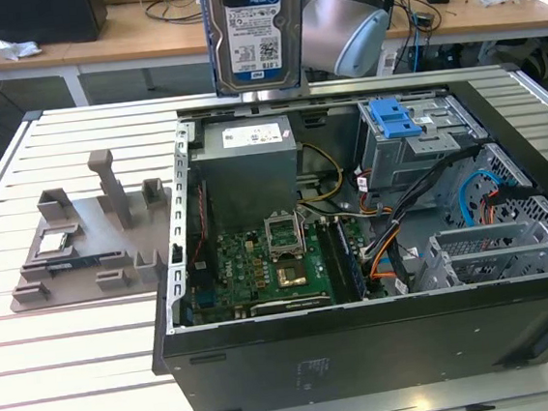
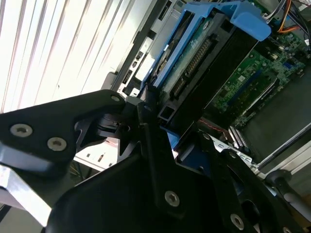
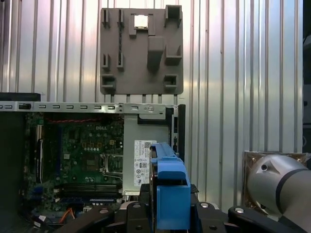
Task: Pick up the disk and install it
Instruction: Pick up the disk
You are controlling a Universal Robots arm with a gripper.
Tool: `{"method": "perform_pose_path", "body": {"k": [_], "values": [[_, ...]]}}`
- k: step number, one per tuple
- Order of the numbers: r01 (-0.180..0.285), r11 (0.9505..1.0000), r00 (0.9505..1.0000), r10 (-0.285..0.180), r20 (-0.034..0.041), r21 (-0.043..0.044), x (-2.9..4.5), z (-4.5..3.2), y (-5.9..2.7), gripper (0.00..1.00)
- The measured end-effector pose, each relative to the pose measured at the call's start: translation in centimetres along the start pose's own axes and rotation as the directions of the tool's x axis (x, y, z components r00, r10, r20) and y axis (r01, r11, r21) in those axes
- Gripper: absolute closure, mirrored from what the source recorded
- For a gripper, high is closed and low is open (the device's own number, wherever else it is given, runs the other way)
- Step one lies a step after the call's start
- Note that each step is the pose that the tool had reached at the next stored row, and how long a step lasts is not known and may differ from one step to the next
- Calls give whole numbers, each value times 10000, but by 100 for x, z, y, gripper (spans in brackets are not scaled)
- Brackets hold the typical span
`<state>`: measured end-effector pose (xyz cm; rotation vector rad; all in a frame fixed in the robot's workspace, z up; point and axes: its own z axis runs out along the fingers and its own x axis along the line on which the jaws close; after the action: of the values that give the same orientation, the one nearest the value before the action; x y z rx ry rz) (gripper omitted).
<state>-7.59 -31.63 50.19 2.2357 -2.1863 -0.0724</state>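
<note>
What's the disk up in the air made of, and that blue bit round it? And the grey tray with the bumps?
The disk looks like silvery metal with a dull sheen, with a glossy paper label. Its blue frame looks like smooth moulded plastic. The grey tray is matte, probably plastic; can't be sure.

Disk (image 2: 194, 58): blue-framed, seen edge-on, above the case.
Gripper (image 2: 167, 124): black, clamped on the disk's near end.
Motherboard (image 2: 252, 73): green, lay beyond the disk.
Table (image 2: 58, 43): slatted, brightly lit.
</note>
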Motion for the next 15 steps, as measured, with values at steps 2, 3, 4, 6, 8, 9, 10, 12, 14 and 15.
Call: {"method": "perform_pose_path", "body": {"k": [2,3,4,6,8,9,10,12,14,15], "values": [[-2,10000,10000,2,0,0,15,-1,-11,64],[-1,10000,10000,1,0,0,30,-2,-24,64],[-2,10000,10000,2,0,0,40,-2,-32,64],[0,10000,10000,0,1,0,60,-3,-49,64],[-1,10000,10000,1,1,0,81,-5,-71,64],[-2,10000,10000,2,1,0,87,-5,-78,64],[-1,10000,10000,1,0,0,94,-6,-86,64],[0,10000,10000,0,0,0,118,-8,-116,64],[0,10000,10000,0,0,0,134,-9,-137,64],[-1,10000,10000,1,0,0,140,-9,-144,64]]}}
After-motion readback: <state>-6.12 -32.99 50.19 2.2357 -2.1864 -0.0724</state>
